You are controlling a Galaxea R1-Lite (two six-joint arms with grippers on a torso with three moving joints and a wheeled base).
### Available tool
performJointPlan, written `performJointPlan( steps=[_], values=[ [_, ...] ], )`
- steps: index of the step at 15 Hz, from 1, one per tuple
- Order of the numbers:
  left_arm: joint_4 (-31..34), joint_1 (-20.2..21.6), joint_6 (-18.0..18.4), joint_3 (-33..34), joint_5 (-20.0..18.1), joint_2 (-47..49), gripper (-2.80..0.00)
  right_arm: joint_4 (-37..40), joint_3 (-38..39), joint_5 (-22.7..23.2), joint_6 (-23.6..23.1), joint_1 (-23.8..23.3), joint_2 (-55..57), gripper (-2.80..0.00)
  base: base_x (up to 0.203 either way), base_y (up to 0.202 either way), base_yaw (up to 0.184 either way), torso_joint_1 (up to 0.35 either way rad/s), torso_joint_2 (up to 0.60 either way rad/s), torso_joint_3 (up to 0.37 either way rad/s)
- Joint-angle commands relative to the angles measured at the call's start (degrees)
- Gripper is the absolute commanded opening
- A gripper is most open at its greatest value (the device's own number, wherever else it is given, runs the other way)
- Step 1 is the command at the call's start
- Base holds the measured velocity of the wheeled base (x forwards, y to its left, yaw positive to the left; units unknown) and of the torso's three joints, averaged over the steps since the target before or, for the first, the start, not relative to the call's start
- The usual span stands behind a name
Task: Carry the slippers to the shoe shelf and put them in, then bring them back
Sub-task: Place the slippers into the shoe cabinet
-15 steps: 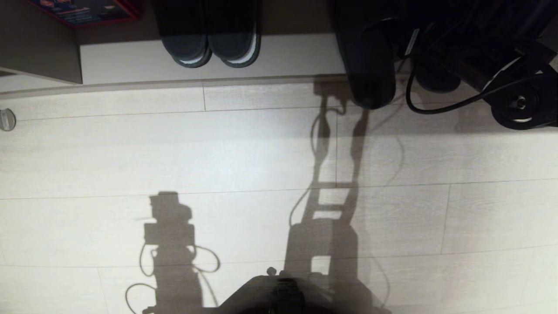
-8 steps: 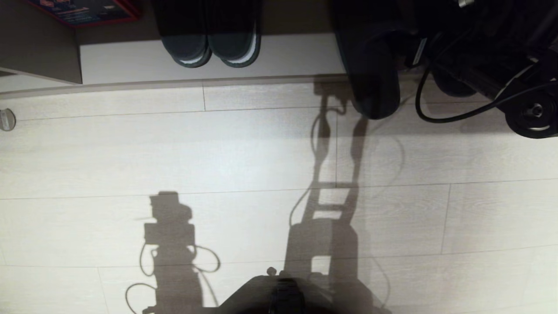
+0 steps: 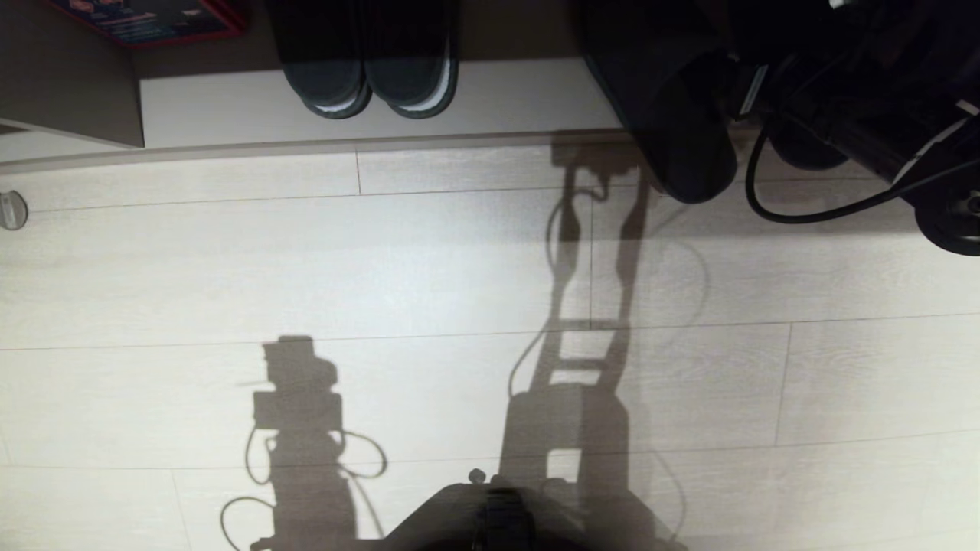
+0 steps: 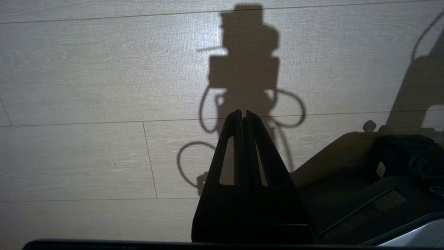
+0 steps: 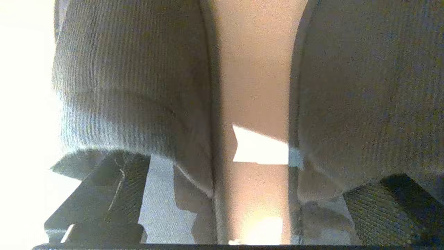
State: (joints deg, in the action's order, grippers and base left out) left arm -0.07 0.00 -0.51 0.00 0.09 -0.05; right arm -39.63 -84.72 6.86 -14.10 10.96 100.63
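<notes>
Pale floor (image 3: 459, 268) met the shoe shelf (image 3: 521, 96), the slippers (image 3: 681, 145) lying far right, heels overhanging its edge, my right gripper (image 5: 253, 170) spread apart around them, probably for placing; left gripper (image 4: 242, 114) pinched together, parked.

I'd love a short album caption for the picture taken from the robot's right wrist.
Right gripper open, one finger tucked inside each of the two ribbed grey slippers.
</notes>
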Motion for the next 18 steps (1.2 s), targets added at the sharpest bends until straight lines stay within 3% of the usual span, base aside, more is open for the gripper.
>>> performJointPlan(
  steps=[1, 10, 14, 17, 18],
  values=[
    [-0.01, 0.0, -0.02, 0.0, 0.0, -0.04, -2.8, -0.27, 2.06, 0.08, -0.13, 0.03, -1.3, 0.0, 0.0, 0.0, 0.0, 0.0, 0.0, 0.0],
    [-0.1, 0.09, -0.02, 0.0, 0.0, -0.04, -2.8, -0.22, 13.51, -0.38, -0.98, 0.55, -11.64, 0.0, 0.0, 0.0, 0.0, 0.0, 0.0, 0.0],
    [-0.1, 0.02, -0.02, 0.0, 0.0, -0.04, -2.8, 5.74, 17.83, -0.11, -3.46, 1.34, -18.63, 0.0, 0.0, 0.0, 0.0, 0.0, 0.0, 0.0],
    [-0.01, 0.0, -0.02, 0.0, 0.0, -0.04, -2.8, 7.82, 18.65, 0.35, -2.36, 9.5, -18.02, 0.0, 0.0, 0.0, 0.0, 0.0, 0.0, 0.0],
    [-0.1, 0.0, -0.02, 0.0, 0.0, -0.04, -2.8, 7.55, 17.84, 0.29, -0.9, 13.45, -16.01, -2.8, 0.0, 0.0, 0.0, 0.0, 0.0, 0.0]
  ],
)
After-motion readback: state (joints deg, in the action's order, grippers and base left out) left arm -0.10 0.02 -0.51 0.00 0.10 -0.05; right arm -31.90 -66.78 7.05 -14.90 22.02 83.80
